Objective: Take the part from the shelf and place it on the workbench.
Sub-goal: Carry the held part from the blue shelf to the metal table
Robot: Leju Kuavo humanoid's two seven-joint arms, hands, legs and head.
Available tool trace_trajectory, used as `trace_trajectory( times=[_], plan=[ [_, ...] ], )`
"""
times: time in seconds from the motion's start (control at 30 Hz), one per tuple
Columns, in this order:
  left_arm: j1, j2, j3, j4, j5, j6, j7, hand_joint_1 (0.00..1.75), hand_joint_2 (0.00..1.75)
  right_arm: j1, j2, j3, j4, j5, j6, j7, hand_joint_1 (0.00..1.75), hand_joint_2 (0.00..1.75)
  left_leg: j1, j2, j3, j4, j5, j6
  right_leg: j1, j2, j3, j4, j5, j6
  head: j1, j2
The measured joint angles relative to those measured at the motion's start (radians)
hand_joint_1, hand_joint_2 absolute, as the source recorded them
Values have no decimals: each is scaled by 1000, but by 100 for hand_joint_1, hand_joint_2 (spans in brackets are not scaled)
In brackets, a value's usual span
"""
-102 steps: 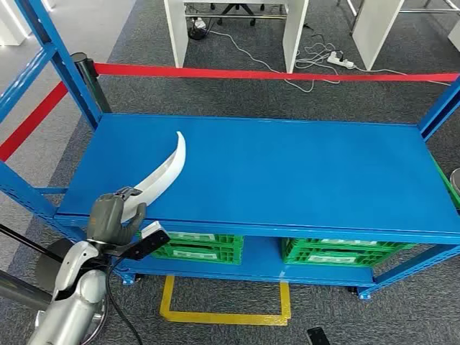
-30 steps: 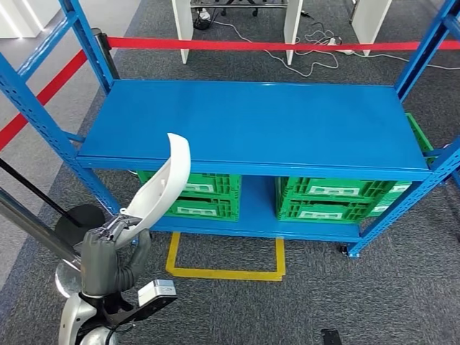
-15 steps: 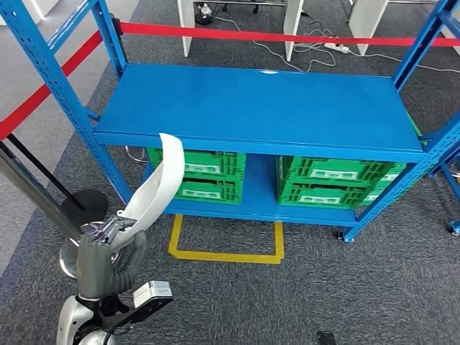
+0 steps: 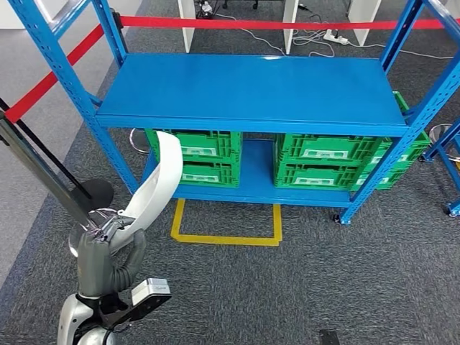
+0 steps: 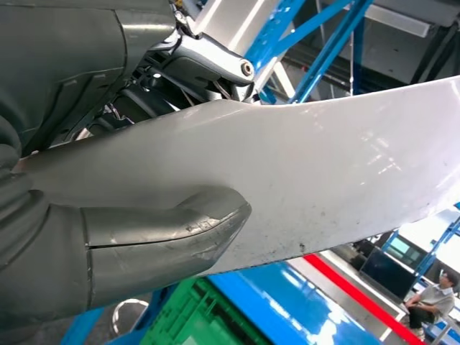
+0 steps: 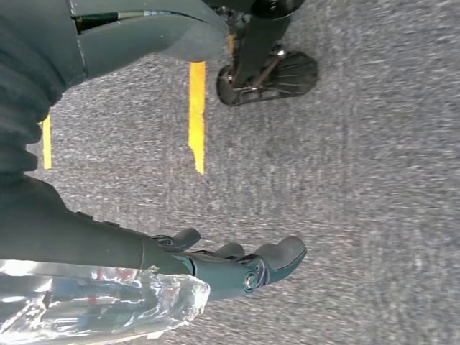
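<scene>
A: Where was the part?
B: White curved part (image 4: 157, 183) was in the left hand (image 4: 100, 259), at 7 o'clock in the head view. Held by its lower end, the rest arced up toward the shelf (image 4: 249, 90), off it, over the carpet.
A: Grip?
B: Thumb (image 5: 162, 233) pressed on one face of the part (image 5: 325, 180), darker fingers on the other. Grasping it.
A: Right hand?
B: Right hand (image 6: 217, 262) hung over grey carpet (image 6: 352, 180), fingers apart and straight, holding nothing. Some clear plastic wrap (image 6: 108, 302) lay at its wrist.
A: Shelf?
B: Blue, at 12 o'clock, top deck bare. Green crates (image 4: 304, 162) on the lower level. Yellow floor marking (image 4: 225, 233) in front.
</scene>
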State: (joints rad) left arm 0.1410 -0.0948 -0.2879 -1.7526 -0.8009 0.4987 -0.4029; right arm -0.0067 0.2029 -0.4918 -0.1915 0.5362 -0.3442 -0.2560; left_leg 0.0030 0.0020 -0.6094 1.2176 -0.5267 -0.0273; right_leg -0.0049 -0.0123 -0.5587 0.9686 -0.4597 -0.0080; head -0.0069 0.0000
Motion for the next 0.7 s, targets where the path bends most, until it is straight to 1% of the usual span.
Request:
trace_trajectory(
  times=[0.03,0.07,0.1,0.13,0.17,0.2,0.23,0.27,0.3,0.33,0.37,0.4,0.43,0.47,0.5,0.53,0.57,0.6,0.63,0.67,0.7],
  plan=[
    [-3,-1,0,2,3,0,-3,175,175,0,1,-2,0,-2,0,-2,0,175,0,0,54,-69,12,2,1,1,-17,11,6,3,0,0],
    [-7,-3,0,3,5,-1,-6,175,175,1,2,-4,0,-4,-1,-5,0,175,0,-1,104,-142,9,7,3,1,-29,20,11,8,0,0],
    [-11,-4,1,5,7,-1,-8,175,175,1,4,-7,0,-6,-2,-10,0,175,-1,-1,139,-197,-2,12,4,2,-39,28,18,13,0,0],
    [-14,-6,1,6,9,-2,-10,175,175,1,5,-10,0,-9,-5,-17,0,175,-3,-1,154,-229,-12,19,4,2,-46,32,25,19,1,0],
    [-16,-8,1,8,11,-2,-11,175,175,3,7,-14,0,-13,-8,-26,0,175,-5,-2,153,-240,-13,27,4,2,-51,33,34,26,1,0],
    [-18,-10,1,11,13,-2,-12,175,175,5,7,-19,-1,-17,-12,-36,0,175,-5,0,143,-241,-6,35,2,3,-57,35,38,32,0,0],
    [-19,-12,2,14,14,-3,-12,175,175,7,8,-24,-1,-20,-15,-45,0,175,-4,2,131,-241,5,45,0,4,-66,43,25,38,1,0],
    [-20,-15,2,16,15,-3,-13,175,175,9,8,-30,-1,-23,-18,-52,0,175,-3,3,118,-243,18,53,-1,6,-79,67,-8,42,2,0],
    [-21,-17,2,18,16,-4,-14,175,175,11,8,-34,-1,-25,-20,-56,0,175,-2,5,102,-244,31,60,-2,8,-96,109,-56,46,4,0],
    [-21,-19,2,19,16,-4,-14,175,175,11,8,-38,-2,-27,-21,-58,0,175,-3,5,85,-243,45,63,-2,9,-113,168,-110,50,6,0],
    [-21,-21,2,21,16,-4,-15,175,175,12,8,-41,-2,-27,-21,-59,0,175,-4,5,68,-242,59,64,-3,9,-127,233,-150,53,6,0],
    [-21,-21,2,22,16,-4,-15,175,175,12,8,-44,-2,-28,-21,-59,0,175,-5,6,50,-241,72,64,-3,9,-132,286,-166,55,6,0],
    [-21,-21,2,24,16,-4,-15,175,175,12,8,-47,-2,-29,-21,-64,0,175,-6,6,32,-240,85,63,-3,9,-123,313,-157,55,6,0],
    [-21,-22,3,26,16,-4,-15,175,175,12,8,-50,-3,-32,-21,-76,0,175,-7,7,15,-239,98,61,-4,9,-97,307,-129,54,6,0],
    [-21,-22,3,28,16,-5,-16,175,175,12,8,-55,-4,-38,-19,-97,0,175,-7,7,1,-238,110,59,-4,9,-55,266,-98,52,6,0],
    [-21,-23,4,29,17,-6,-17,175,175,12,8,-62,-7,-48,-17,-130,0,175,-8,6,-11,-237,122,56,-4,10,3,196,-79,49,6,0],
    [-20,-24,5,29,17,-8,-20,175,175,11,8,-72,-11,-60,-11,-171,0,175,-9,6,-20,-235,132,53,-3,11,67,108,-79,46,6,0],
    [-20,-26,6,29,16,-13,-22,175,175,10,8,-85,-16,-71,-1,-214,0,175,-11,6,-25,-235,144,49,-2,13,115,37,-88,43,5,0],
    [-20,-28,6,29,15,-19,-23,175,175,9,7,-99,-22,-80,13,-255,0,175,-12,6,-28,-235,155,44,-1,15,144,-12,-100,40,6,0],
    [-20,-30,7,30,13,-25,-24,175,175,9,5,-113,-27,-86,32,-288,0,175,-12,6,-31,-237,165,40,1,16,153,-35,-104,37,6,0],
    [-21,-33,7,31,11,-31,-24,175,175,9,2,-128,-32,-90,52,-313,0,175,-11,6,-33,-239,172,34,0,15,144,-33,-99,31,6,0]
  ],
)
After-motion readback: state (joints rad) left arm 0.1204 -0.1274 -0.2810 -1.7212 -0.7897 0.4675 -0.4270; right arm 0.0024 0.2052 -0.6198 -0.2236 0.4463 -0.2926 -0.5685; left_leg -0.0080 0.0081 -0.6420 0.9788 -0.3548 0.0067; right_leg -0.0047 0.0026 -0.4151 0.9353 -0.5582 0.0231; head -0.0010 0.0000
